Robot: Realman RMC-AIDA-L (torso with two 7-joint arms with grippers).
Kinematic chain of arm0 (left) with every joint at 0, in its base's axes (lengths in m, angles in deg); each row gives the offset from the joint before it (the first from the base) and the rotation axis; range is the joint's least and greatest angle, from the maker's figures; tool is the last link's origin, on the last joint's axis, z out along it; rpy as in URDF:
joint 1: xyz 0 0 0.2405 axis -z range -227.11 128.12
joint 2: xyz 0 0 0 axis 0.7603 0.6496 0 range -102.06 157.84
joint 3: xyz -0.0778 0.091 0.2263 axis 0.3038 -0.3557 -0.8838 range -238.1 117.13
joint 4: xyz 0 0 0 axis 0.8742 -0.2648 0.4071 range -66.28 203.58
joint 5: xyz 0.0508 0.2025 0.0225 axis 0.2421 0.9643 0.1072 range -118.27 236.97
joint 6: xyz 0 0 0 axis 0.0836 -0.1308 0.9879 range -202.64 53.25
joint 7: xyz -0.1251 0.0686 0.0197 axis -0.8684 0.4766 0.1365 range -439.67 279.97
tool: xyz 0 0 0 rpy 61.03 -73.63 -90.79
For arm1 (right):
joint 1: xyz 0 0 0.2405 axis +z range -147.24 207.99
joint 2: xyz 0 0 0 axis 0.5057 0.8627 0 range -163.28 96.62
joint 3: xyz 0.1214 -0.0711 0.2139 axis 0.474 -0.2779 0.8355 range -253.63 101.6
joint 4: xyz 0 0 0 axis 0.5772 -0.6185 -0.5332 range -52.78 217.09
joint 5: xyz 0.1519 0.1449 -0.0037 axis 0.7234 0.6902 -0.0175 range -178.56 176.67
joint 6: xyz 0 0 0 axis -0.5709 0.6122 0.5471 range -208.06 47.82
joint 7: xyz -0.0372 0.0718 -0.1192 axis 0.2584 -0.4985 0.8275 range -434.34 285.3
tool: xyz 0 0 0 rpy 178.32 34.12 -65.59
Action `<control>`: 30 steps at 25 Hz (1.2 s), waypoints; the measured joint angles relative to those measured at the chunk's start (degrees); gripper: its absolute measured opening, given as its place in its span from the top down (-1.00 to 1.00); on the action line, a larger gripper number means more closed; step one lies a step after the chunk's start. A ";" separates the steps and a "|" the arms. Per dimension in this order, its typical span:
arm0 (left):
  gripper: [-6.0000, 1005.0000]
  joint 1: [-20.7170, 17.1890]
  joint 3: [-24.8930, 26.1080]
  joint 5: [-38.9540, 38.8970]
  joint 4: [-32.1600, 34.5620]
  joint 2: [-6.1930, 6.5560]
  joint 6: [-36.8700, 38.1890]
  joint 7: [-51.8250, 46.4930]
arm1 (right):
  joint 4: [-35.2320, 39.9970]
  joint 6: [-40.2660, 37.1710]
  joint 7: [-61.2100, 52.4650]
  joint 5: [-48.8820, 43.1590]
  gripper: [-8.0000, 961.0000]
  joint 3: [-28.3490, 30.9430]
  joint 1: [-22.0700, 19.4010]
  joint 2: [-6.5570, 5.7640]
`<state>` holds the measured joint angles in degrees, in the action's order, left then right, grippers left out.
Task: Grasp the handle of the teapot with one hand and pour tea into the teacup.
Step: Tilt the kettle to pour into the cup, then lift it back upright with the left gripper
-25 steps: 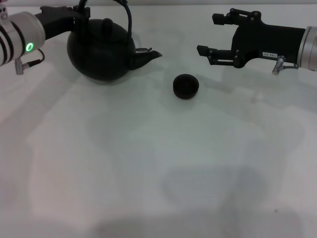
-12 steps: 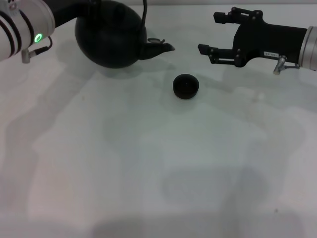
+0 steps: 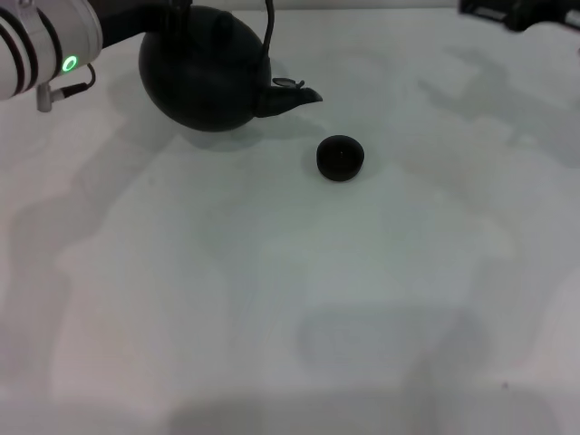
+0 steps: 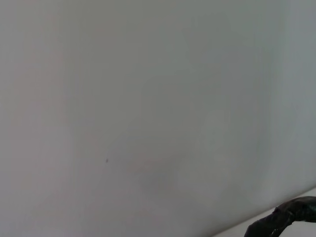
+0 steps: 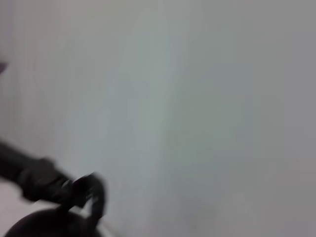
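Note:
The black teapot (image 3: 204, 72) hangs above the table at the far left, with its spout (image 3: 294, 95) pointing toward the teacup (image 3: 340, 158). The teacup is small, dark and round, and it stands on the table to the right of the spout and a little nearer. Only the lower side of the handle (image 3: 268, 32) shows; its top is cut off by the picture's edge. My left arm (image 3: 54, 45) reaches to the handle from the left. In the right wrist view my left gripper (image 5: 86, 190) is closed on the handle above the teapot (image 5: 49, 224). My right gripper (image 3: 521, 9) barely shows at the far right corner.
The white table (image 3: 290, 299) stretches in front of the teacup. The teapot's shadow lies on it beneath the pot. A dark piece (image 4: 291, 219) shows at the edge of the left wrist view; I cannot tell what it is.
The teapot has risen off the table and shifted a little right toward the teacup. My right gripper has pulled away to the far right corner, nearly out of view.

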<state>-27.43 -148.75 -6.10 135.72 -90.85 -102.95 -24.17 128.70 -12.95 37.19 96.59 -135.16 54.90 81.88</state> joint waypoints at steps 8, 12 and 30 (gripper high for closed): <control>0.67 1.46 1.81 7.91 1.44 0.02 -5.27 -7.56 | 0.00 1.80 -3.70 1.04 -0.71 10.13 0.07 -0.13; 0.68 2.39 3.00 12.07 2.01 -0.04 -7.91 -10.86 | -0.45 1.86 -4.06 2.62 -0.71 11.62 0.02 -0.31; 0.67 7.53 3.54 23.63 2.90 0.01 -15.02 -17.72 | -2.31 2.00 -4.05 2.99 -0.71 11.85 0.00 -0.08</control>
<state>-19.90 -145.21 17.53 138.62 -90.84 -117.97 -41.89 126.39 -10.95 33.14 99.58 -123.31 54.89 81.80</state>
